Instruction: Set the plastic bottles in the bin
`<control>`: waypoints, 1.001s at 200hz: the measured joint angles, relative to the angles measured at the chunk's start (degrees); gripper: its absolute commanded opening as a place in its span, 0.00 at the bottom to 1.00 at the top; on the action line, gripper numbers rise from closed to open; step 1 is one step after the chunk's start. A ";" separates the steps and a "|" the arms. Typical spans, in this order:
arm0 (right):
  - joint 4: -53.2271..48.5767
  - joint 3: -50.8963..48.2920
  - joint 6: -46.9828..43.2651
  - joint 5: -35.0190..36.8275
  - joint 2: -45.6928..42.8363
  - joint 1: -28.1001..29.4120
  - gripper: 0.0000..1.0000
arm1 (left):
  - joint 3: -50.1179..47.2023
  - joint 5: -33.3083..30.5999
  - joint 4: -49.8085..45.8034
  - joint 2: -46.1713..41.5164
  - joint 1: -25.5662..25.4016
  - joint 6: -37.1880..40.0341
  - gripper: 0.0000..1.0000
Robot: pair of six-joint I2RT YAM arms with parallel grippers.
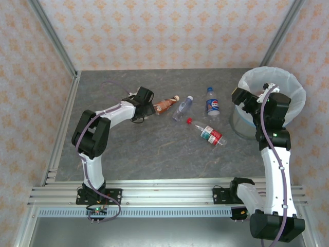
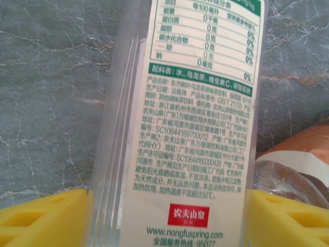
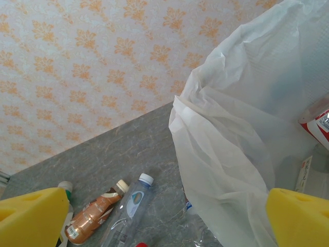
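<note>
My left gripper point(image 1: 143, 101) point(image 2: 167, 218) is shut on a clear bottle with a white printed label point(image 2: 195, 118), its yellow fingers point(image 2: 46, 216) pressed against both sides. Just to the right lies a brown bottle point(image 1: 165, 105) point(image 2: 306, 139) point(image 3: 90, 216). Further right lie a clear blue-capped bottle point(image 1: 182, 108) point(image 3: 128, 206), a blue-labelled bottle point(image 1: 212, 105) and a red-capped bottle point(image 1: 209, 134). My right gripper point(image 1: 245, 100) point(image 3: 167, 226) hangs open and empty at the left rim of the bag-lined bin point(image 1: 295, 87) point(image 3: 231, 128). A red-labelled bottle point(image 3: 318, 123) lies inside the bin.
The grey table point(image 1: 154, 149) is walled by patterned panels and metal posts point(image 1: 51, 36). An aluminium rail point(image 1: 169, 193) carries both arm bases along the near edge. The bin stands in the far right corner.
</note>
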 measured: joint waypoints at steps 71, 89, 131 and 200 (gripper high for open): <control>0.02 -0.87 0.02 -1.14 -1.40 0.00 0.99 | 2.05 0.09 1.86 3.08 0.22 4.85 0.52; 0.15 -1.66 0.11 -3.98 -2.36 0.00 0.99 | 1.73 0.20 2.56 3.04 0.22 5.77 0.47; 0.76 -3.65 0.46 -10.40 -3.32 1.99 0.99 | -4.74 0.20 5.38 -1.57 0.22 7.32 0.34; 2.64 -3.69 -3.80 -10.12 -2.80 15.17 0.99 | -15.08 -0.20 9.66 -13.11 0.22 9.84 0.09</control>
